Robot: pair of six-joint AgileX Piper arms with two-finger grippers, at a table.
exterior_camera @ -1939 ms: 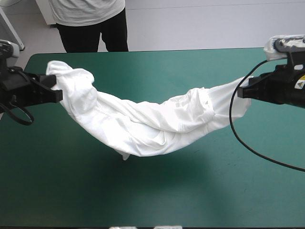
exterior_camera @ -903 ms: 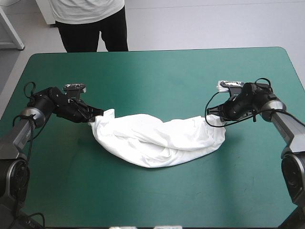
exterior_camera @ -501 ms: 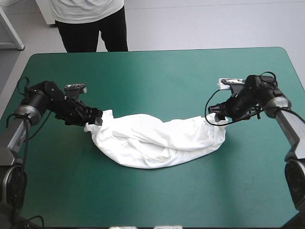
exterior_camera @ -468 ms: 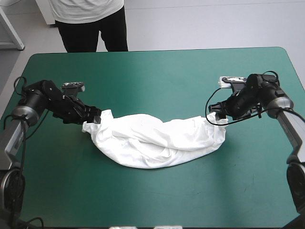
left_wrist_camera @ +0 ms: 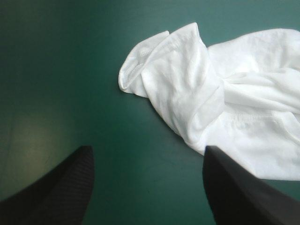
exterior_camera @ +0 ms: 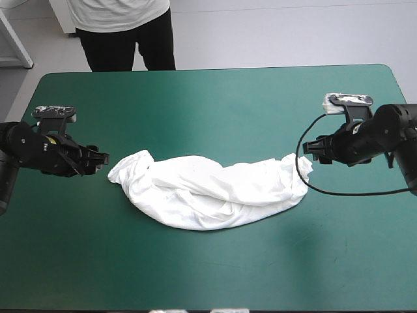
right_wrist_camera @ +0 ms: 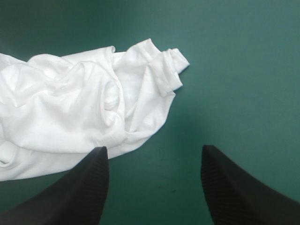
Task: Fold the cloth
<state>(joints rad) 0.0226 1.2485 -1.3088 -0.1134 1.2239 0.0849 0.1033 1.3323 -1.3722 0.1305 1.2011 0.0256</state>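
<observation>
Both arms hover beside the laid-down garment. The T-shirt [exterior_camera: 208,192] lies on the teal-green cover [exterior_camera: 208,98] at mid-table as a long, crumpled band, bunched and twisted rather than spread. Its long axis runs across the table from left to right, the middle bowing toward the near edge and both ends curving up toward the far edge. The left gripper [exterior_camera: 98,158] stands off the band's left end, near but apart from it, its black fingers spread wide and holding nothing; its wrist view shows a hemmed opening [left_wrist_camera: 140,61] lying ahead of the fingers. The right gripper [exterior_camera: 313,149] stands just beside the right end, likewise wide open and empty, with a rolled cuff [right_wrist_camera: 171,65] ahead of it. By judgement, the work is at the flattening stage: no fold is yet made, and no outline of body or sleeves can be read. The next move calls for a fresh grasp on two identifiable edges, probably hem or shoulder corners, so that the cloth can be drawn out flat.
</observation>
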